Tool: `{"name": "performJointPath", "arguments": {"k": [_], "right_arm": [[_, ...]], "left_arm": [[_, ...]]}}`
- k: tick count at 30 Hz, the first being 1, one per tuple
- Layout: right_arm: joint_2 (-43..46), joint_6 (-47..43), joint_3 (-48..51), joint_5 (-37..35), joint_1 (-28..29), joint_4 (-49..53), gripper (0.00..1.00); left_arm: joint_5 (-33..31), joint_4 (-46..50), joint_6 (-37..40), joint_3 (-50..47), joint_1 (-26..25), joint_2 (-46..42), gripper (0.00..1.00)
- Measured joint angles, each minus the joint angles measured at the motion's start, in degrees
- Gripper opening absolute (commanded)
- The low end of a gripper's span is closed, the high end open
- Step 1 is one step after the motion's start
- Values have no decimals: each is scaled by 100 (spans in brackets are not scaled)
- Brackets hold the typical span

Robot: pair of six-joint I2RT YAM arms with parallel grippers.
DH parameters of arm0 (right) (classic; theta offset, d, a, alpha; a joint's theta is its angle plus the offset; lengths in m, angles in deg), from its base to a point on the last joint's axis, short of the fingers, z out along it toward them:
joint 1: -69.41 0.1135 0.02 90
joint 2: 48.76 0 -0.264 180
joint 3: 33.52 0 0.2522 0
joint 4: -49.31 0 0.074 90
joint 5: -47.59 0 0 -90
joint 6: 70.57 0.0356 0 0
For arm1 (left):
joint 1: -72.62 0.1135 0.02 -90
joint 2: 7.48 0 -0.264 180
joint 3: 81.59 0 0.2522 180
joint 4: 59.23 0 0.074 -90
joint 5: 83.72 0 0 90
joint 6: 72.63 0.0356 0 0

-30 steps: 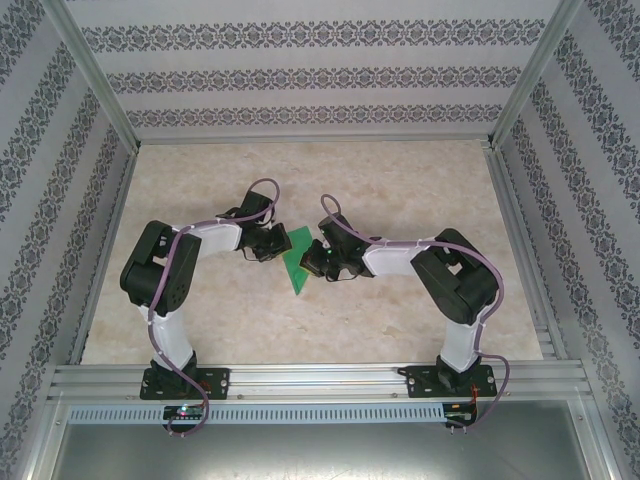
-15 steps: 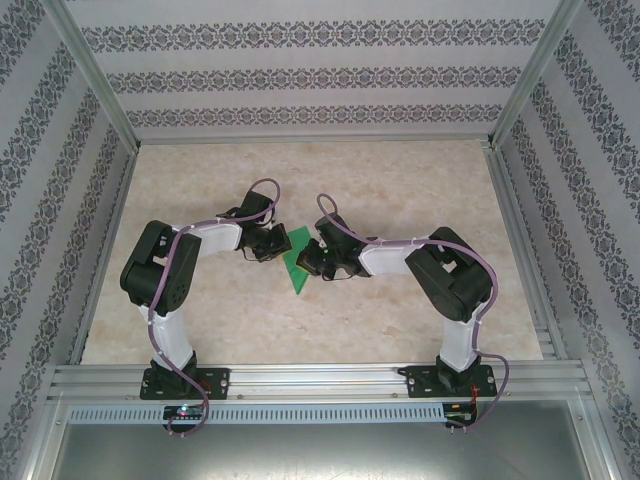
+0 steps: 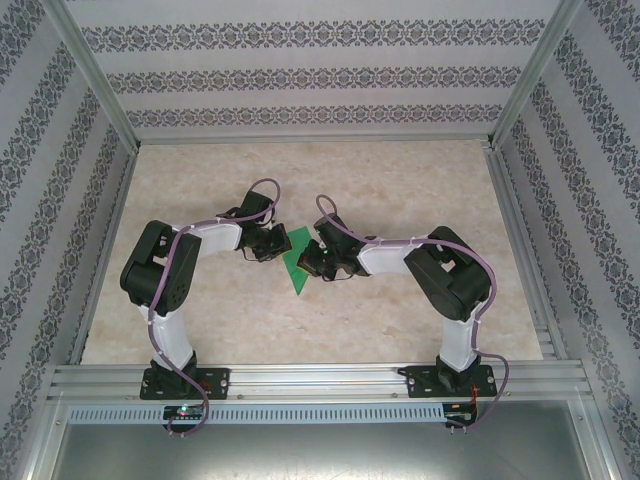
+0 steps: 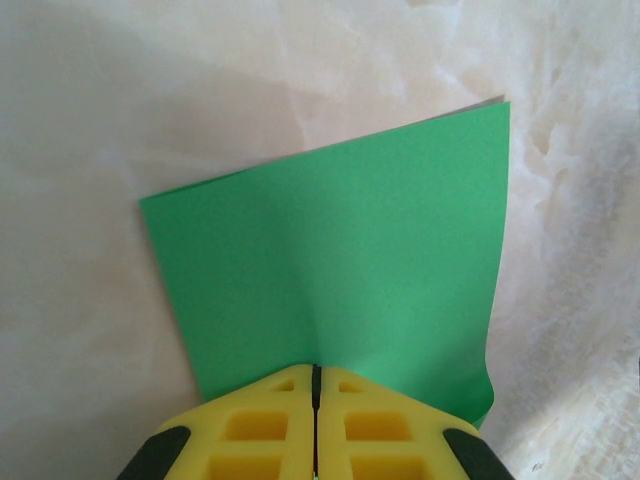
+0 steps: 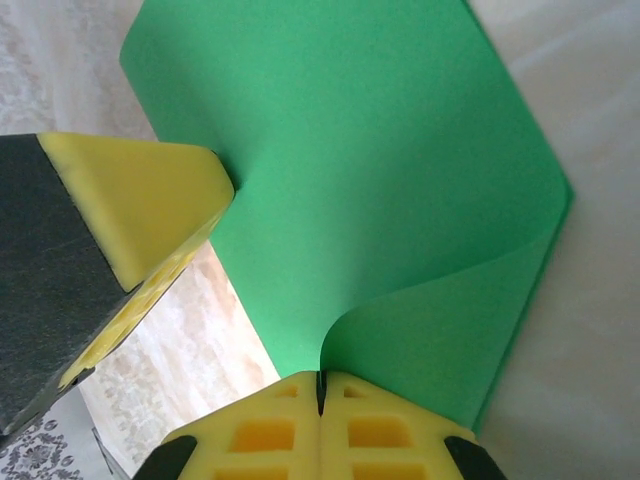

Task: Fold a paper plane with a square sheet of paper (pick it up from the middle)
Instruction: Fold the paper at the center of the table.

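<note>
- Top view: we see the two arms bent inward over the marble-patterned table (image 3: 400, 180), and their wrists meet near its middle.
- The square sheet of paper (image 3: 296, 278) lies between the two wrists. From above it appears as a bright green wedge whose point is directed toward the arm bases.
- The left gripper (image 3: 279, 247) meets the sheet from the left and the right gripper (image 3: 311, 262) from the right. The two stand very near each other.
- Left wrist view: the left gripper (image 4: 316, 372) has its yellow jaws pressed together, leaving only a thin seam, and they pinch the near edge of the sheet (image 4: 340, 260). A faint crease runs up the sheet from the seam, and a pale second layer shows at its far right corner.
- Right wrist view: the right gripper (image 5: 322, 380) is likewise clamped tight. One flap of the sheet (image 5: 370, 150) curls down into the seam between its jaws.
- In the same view, the yellow and black fingers (image 5: 150, 200) of the left gripper touch the sheet's left edge.
- Markings: the green surface is plain in both wrist views. The enclosure walls (image 3: 300, 80) carry bands of dark ornamental pattern, not lettering.
- We cannot tell whether the sheet's underside touches the table.
</note>
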Motion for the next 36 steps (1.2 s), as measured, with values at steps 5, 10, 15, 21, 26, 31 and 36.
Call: {"name": "performJointPath", "arguments": {"k": [5,10,15,21,26,31,36], "right_arm": [[0,-31,0,-37,22,39,2],[-17,-85,-4,-50,37,46,2],[-103,-90,-57,-35,37,44,2],[-127,-111,-74,-24,37,42,2],[-157,-129,-101,0,37,42,2],[-195,-166,-149,37,37,37,2],[-201,-243,-151,42,37,35,2]], "left_arm": [[2,0,2,0,-2,4,9],[9,0,20,0,0,7,9],[28,0,42,2,20,11,9],[87,0,44,4,28,26,9],[111,-2,61,11,31,35,9],[116,-2,68,15,31,44,9],[131,0,83,31,31,55,9]]}}
